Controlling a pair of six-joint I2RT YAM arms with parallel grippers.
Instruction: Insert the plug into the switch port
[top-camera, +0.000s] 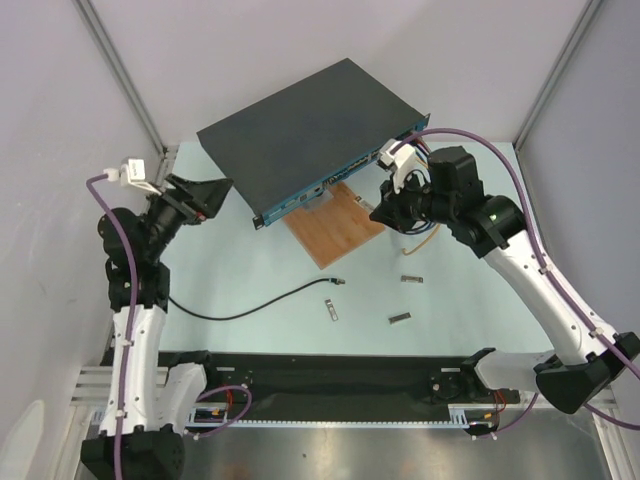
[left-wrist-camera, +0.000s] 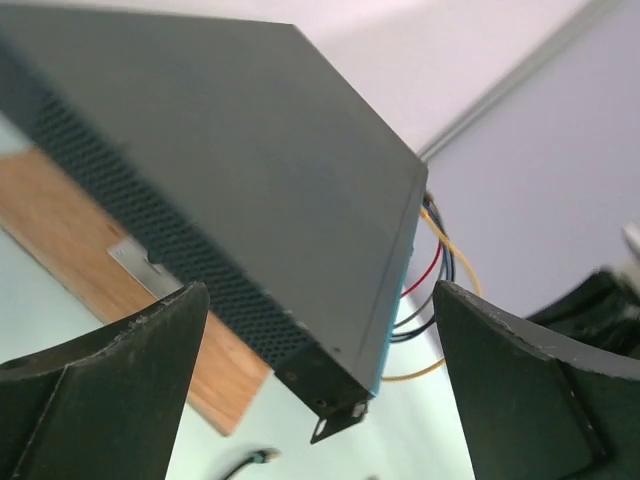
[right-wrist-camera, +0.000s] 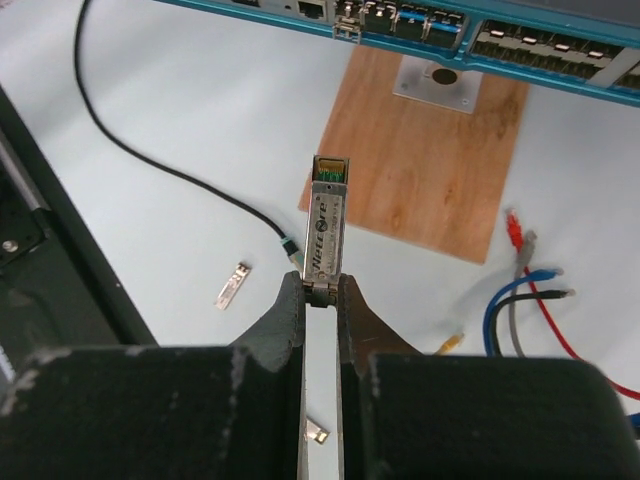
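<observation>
The switch (top-camera: 300, 130) is a big flat dark-grey box, raised at the back. Its blue face (top-camera: 330, 183) carries the row of switch ports (right-wrist-camera: 520, 42). The plug (top-camera: 338, 282) is a silver metal stick; it also shows in the right wrist view (right-wrist-camera: 288, 247). My right gripper (right-wrist-camera: 320, 290) is shut on the plug, which points at the blue face from a distance. My left gripper (left-wrist-camera: 320, 295) is open and empty beside the switch's left corner (left-wrist-camera: 340, 400).
A wooden board (top-camera: 335, 225) lies under the switch's front edge. Three more silver sticks (top-camera: 331, 311) (top-camera: 400, 318) (top-camera: 411, 279) lie on the table. Red, blue, black and yellow cable ends (right-wrist-camera: 520, 300) lie at the right. A black rail (top-camera: 330, 375) runs along the near edge.
</observation>
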